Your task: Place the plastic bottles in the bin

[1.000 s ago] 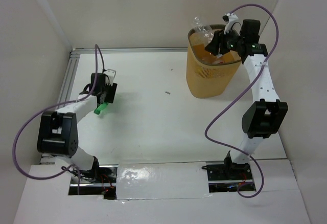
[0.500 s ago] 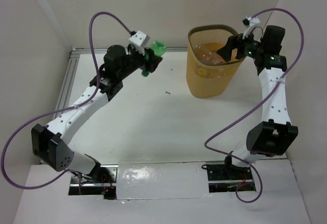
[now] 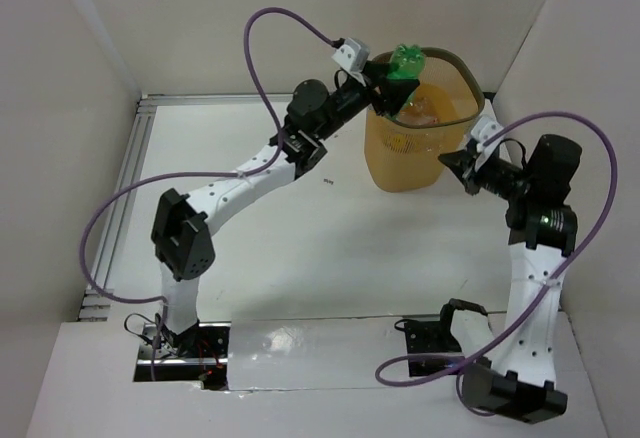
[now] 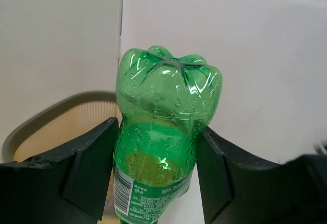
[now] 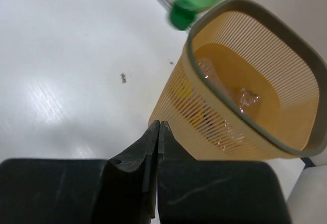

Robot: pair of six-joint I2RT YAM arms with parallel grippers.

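Observation:
My left gripper [image 3: 400, 76] is shut on a green plastic bottle [image 3: 406, 62] [image 4: 163, 132], holding it base-up over the left rim of the yellow-orange mesh bin [image 3: 385, 158]. In the right wrist view the bottle's neck end [image 5: 186, 9] hangs just beyond the bin's rim [image 5: 240, 101], and clear plastic bottles [image 5: 245, 98] lie inside the bin. My right gripper [image 3: 450, 161] [image 5: 159, 127] is shut and empty, raised beside the bin's right wall.
White walls enclose the table on the left, back and right. A small dark speck [image 3: 327, 182] lies on the white tabletop left of the bin. Purple cables [image 3: 290, 28] loop above both arms.
My left arm has carried the green bottle from the left side of the table up to the bin's rim. My right gripper dropped its clear bottle into the bin, withdrew to the right and shut.

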